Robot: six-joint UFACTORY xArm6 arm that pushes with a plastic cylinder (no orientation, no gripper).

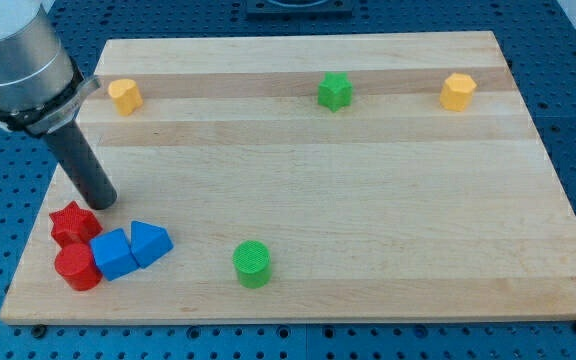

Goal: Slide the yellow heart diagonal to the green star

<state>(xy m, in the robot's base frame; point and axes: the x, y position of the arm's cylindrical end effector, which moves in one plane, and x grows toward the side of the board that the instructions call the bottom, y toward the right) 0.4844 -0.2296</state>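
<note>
The yellow heart [123,95] lies near the board's top left corner. The green star [335,91] lies at the top middle, far to the heart's right and at about the same height in the view. My tip [102,203] rests on the board at the left side, well below the heart and just above and to the right of a red star [72,222]. The tip is close to the red star, and I cannot tell whether it touches it.
A yellow pentagon-like block [458,91] lies at the top right. A red cylinder [76,267], a blue cube [113,253] and a blue triangular block [150,242] cluster at the bottom left. A green cylinder [252,264] stands at the bottom middle.
</note>
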